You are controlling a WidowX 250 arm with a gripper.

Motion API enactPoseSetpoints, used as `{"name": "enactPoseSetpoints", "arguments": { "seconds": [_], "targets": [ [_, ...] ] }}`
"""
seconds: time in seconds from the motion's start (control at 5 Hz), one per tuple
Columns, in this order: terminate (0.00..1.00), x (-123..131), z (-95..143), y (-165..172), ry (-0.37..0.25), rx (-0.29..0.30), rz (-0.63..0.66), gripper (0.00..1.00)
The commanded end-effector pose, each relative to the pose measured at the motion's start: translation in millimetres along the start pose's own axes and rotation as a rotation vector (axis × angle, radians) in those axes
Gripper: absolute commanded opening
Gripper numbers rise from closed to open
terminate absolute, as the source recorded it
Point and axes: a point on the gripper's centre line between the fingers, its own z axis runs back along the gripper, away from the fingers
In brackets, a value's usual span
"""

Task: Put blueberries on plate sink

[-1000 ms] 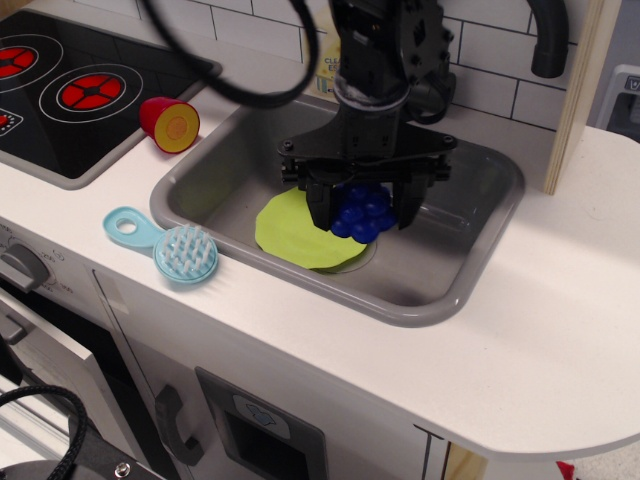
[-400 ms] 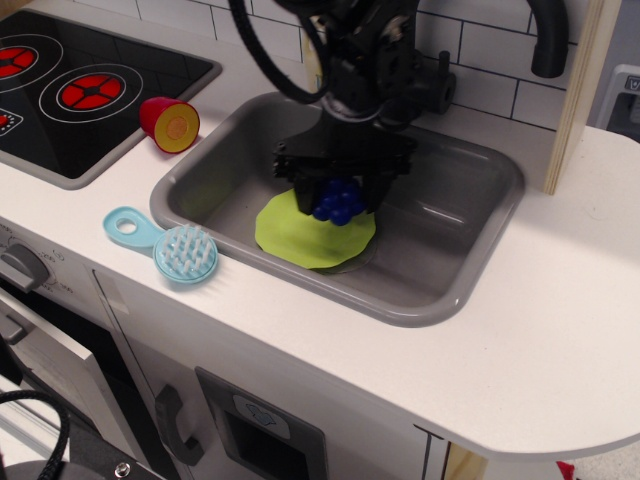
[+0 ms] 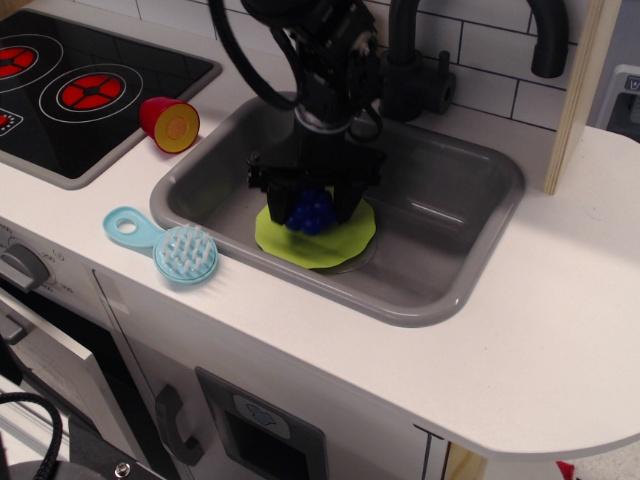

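The blueberries [image 3: 309, 212], a clump of glossy deep-blue balls, sit between the fingers of my black gripper [image 3: 307, 207], low over the lime-green plate [image 3: 330, 238]. The plate lies flat on the floor of the grey sink [image 3: 470, 240], left of its middle. The gripper is shut on the berries and hangs slightly tilted over the plate's middle. Whether the berries touch the plate I cannot tell; the gripper hides the upper part of the clump and the plate's far edge.
A black stovetop with red burners [image 3: 90, 95] is at the far left. A red and yellow toy fruit half [image 3: 170, 123] lies between stove and sink. A light-blue brush [image 3: 170, 248] lies on the counter by the sink's front left corner. A black faucet [image 3: 415, 70] stands behind the sink.
The gripper has carried the blueberries leftward and lower, from over the plate's right edge to over its middle. The plate has not moved.
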Motion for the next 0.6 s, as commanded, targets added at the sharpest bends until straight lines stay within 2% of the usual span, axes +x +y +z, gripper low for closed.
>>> {"name": "enactPoseSetpoints", "arguments": {
  "seconds": [0.0, 0.2, 0.4],
  "targets": [
    [0.0, 19, 36, -5, -0.001, -0.086, 0.047, 1.0],
    [0.0, 17, 52, -9, -0.059, -0.098, 0.027, 1.0],
    [0.0, 13, 80, -7, -0.086, -0.13, 0.028, 1.0]
  ]
}}
